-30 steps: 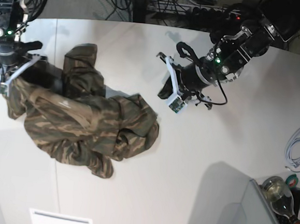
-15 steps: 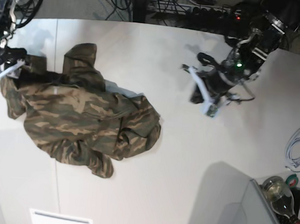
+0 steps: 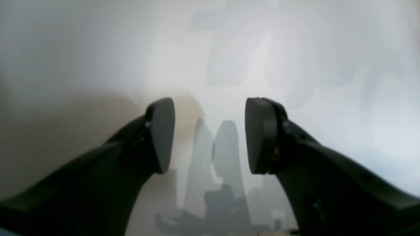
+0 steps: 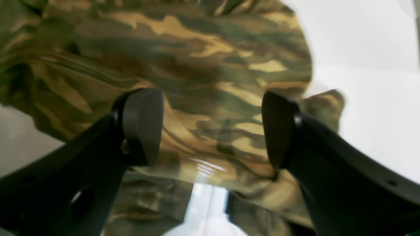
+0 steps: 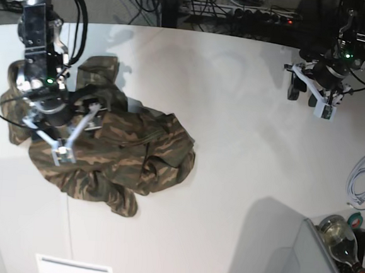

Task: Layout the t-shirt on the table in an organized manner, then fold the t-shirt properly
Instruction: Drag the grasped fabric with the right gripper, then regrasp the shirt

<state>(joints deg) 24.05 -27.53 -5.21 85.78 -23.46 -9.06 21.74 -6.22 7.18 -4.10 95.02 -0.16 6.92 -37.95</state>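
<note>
A: Desk [image 5: 228,197] first: it gives us plenty of bare white room, so running out of space isn't our worry. The shirt [image 5: 112,150] is. It lies bunched in a heap toward one side, some ends sticking out, only partly spread.

B: So if we grab a thick fold, we'd likely lift several layers together and only move the lump.

A: Agreed. Our right pincer [image 4: 210,127] hangs just over the cloth, jaws wide, holding nothing. A blind pinch there could catch the middle, not an edge.

B: And the left pincer [image 3: 208,134]?

A: Well apart, over bare desk, jaws parted and empty. If only one arm pulls, we judge the shirt may drag and twist instead of opening flat.
</note>
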